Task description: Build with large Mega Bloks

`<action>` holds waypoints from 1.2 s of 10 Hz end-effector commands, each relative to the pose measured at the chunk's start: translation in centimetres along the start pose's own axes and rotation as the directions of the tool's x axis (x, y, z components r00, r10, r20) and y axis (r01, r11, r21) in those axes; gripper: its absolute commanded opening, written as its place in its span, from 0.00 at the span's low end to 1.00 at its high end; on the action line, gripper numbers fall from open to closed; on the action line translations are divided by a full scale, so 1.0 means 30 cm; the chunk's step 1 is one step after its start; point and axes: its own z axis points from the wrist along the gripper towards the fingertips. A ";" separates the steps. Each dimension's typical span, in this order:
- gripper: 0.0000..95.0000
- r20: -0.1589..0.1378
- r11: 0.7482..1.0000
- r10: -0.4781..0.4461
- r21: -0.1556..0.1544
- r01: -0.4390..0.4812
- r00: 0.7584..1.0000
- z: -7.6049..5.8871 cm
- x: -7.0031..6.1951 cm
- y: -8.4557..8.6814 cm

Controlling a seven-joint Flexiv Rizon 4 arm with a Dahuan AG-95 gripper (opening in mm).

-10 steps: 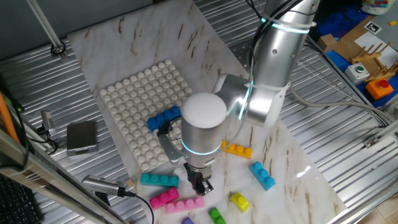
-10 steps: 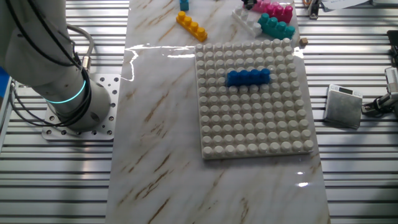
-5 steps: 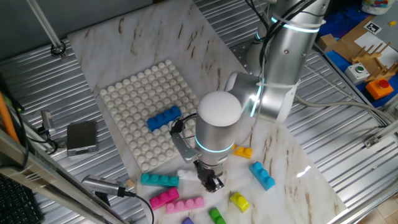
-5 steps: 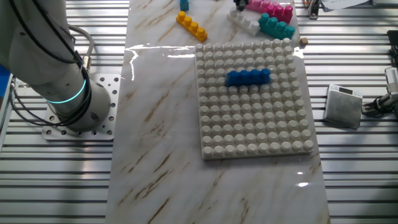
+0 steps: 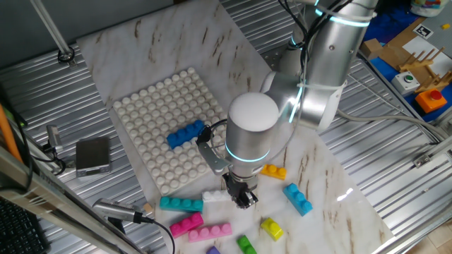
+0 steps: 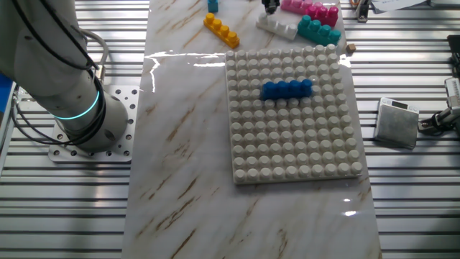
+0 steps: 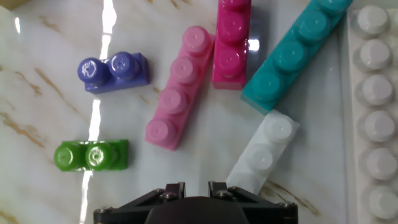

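Observation:
A blue brick (image 5: 185, 133) (image 6: 286, 88) is pressed onto the white studded baseplate (image 5: 152, 106) (image 6: 295, 144). Loose Mega Bloks lie in front of the plate: a white brick (image 5: 215, 196) (image 6: 277, 24) (image 7: 261, 152), a teal one (image 5: 180, 204) (image 7: 292, 56), a light pink one (image 5: 210, 232) (image 7: 177, 87) and a magenta one (image 5: 185, 224) (image 7: 231, 40). My gripper (image 5: 244, 201) (image 7: 196, 186) hangs low over the marble just beside the white brick. Its fingers are close together with nothing between them.
An orange-yellow brick (image 5: 272, 170) (image 6: 220, 29), a light blue brick (image 5: 298, 198), a yellow one (image 5: 271, 228), a green one (image 7: 91, 155) and a purple one (image 7: 113, 70) lie around the gripper. A grey box (image 5: 93, 154) sits left of the plate on the ribbed metal.
The arm has swung right along the plate's front edge. The white brick now shows beside the gripper and has shifted slightly along the marble.

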 end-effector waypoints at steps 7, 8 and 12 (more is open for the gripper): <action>0.20 0.006 1.000 -0.003 -0.004 0.003 1.000 -0.003 -0.007 -0.006; 0.20 0.005 1.000 -0.005 -0.004 0.005 1.000 -0.010 -0.014 -0.008; 0.20 0.004 1.000 -0.012 -0.011 0.012 1.000 -0.010 -0.040 -0.017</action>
